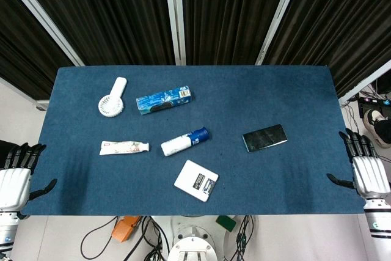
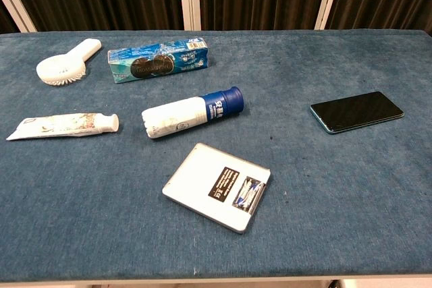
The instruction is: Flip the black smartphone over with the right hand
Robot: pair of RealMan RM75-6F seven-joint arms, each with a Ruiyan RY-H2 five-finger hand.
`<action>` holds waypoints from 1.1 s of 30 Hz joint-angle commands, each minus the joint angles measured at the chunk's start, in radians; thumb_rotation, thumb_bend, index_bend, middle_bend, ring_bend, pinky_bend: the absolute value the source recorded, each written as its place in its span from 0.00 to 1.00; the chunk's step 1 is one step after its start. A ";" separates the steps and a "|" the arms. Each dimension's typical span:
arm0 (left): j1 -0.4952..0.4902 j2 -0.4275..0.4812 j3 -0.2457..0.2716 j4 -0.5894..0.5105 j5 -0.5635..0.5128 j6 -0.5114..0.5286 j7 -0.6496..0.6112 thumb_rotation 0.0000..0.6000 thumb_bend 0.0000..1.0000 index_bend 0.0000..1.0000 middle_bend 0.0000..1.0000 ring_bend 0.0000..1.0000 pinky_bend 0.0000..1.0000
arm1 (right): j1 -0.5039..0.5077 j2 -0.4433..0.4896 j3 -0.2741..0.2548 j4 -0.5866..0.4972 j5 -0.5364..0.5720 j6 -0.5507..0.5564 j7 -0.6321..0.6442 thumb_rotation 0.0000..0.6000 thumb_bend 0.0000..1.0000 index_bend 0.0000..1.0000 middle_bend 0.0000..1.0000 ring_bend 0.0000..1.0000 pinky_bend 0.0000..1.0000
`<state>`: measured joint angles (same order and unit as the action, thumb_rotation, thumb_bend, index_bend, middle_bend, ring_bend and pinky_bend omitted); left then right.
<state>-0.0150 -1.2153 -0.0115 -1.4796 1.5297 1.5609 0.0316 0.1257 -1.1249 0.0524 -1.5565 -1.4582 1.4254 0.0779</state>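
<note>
The black smartphone (image 1: 264, 137) (image 2: 356, 111) lies flat on the blue table, right of centre, its glossy dark face up. My right hand (image 1: 364, 166) hangs off the table's right edge, well to the right of the phone, fingers apart and holding nothing. My left hand (image 1: 18, 172) sits off the left edge, likewise open and empty. Neither hand shows in the chest view.
On the blue tablecloth (image 1: 293, 90) lie a white handheld fan (image 1: 112, 98), a blue cookie box (image 1: 164, 99), a toothpaste tube (image 1: 124, 147), a white bottle with a blue cap (image 1: 184, 142) and a white flat box (image 1: 196, 180) near the front edge.
</note>
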 commanded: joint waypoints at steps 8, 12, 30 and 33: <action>-0.003 0.004 -0.004 -0.021 0.005 0.002 0.013 1.00 0.21 0.12 0.11 0.05 0.00 | 0.131 -0.063 0.035 0.073 0.041 -0.211 -0.044 1.00 0.18 0.03 0.00 0.00 0.08; 0.000 0.007 -0.008 -0.037 0.003 0.011 0.022 1.00 0.21 0.12 0.11 0.05 0.00 | 0.223 -0.137 0.063 0.144 0.053 -0.315 -0.082 1.00 0.18 0.15 0.00 0.00 0.09; -0.002 -0.001 -0.015 -0.035 -0.042 -0.027 0.031 1.00 0.21 0.12 0.11 0.05 0.00 | 0.432 -0.366 0.087 0.350 0.151 -0.580 -0.197 1.00 0.31 0.26 0.00 0.00 0.09; -0.004 -0.004 -0.016 -0.028 -0.047 -0.033 0.027 1.00 0.21 0.12 0.11 0.05 0.00 | 0.446 -0.381 0.086 0.369 0.162 -0.594 -0.206 1.00 0.35 0.28 0.00 0.00 0.09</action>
<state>-0.0185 -1.2190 -0.0270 -1.5081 1.4838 1.5285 0.0594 0.5674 -1.5014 0.1385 -1.1922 -1.3006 0.8365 -0.1249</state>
